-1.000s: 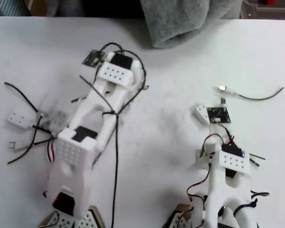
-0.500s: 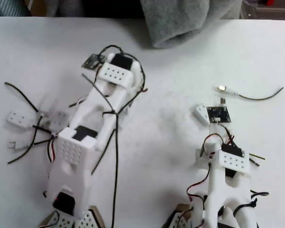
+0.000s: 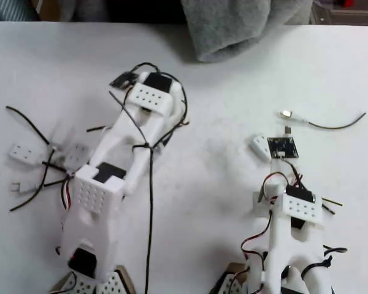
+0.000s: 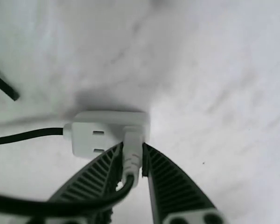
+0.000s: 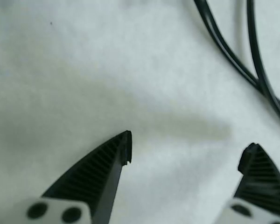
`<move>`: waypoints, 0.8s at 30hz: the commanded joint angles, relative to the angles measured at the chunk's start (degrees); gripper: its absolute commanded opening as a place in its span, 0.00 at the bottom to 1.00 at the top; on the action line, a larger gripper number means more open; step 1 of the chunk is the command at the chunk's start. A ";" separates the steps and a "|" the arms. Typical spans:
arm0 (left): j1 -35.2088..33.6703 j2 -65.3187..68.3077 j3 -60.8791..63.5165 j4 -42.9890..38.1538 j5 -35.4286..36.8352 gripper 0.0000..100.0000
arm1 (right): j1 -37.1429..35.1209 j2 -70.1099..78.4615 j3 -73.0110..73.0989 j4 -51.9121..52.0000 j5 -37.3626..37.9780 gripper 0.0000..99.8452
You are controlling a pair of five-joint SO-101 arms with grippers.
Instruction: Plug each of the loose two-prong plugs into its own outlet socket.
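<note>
A: Grip status, left side?
B: left gripper [image 4: 132,150] clamped on white plug [image 4: 131,139], its nose against socket block [image 4: 102,133], 11 o'clock on table [image 3: 233,79]. Body grip probably keeps prongs square to slots.
A: Right?
B: right gripper [image 5: 186,149] wide open, empty, 4 o'clock, near black cables [image 5: 231,60]. Likely waiting.

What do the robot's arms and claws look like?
One arm and the other arm are chunky white plastic with black motor blocks, plates dotted with small holes, and thin black and red wires running along them. The left claw and right claw each have two dark, pointed fingers with ridged insides, joined to white bases with round holes.
</note>
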 commanded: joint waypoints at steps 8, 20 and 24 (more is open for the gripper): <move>8.31 0.48 -0.18 7.38 -45.45 0.02 | 0.22 0.13 -1.05 -1.10 -0.44 0.36; 0.13 0.22 -0.26 4.84 -73.58 0.03 | 0.22 0.13 -0.97 -1.10 -0.44 0.36; -0.40 -0.04 -0.26 5.63 -78.68 0.13 | 0.22 0.13 -0.97 -1.27 -0.44 0.36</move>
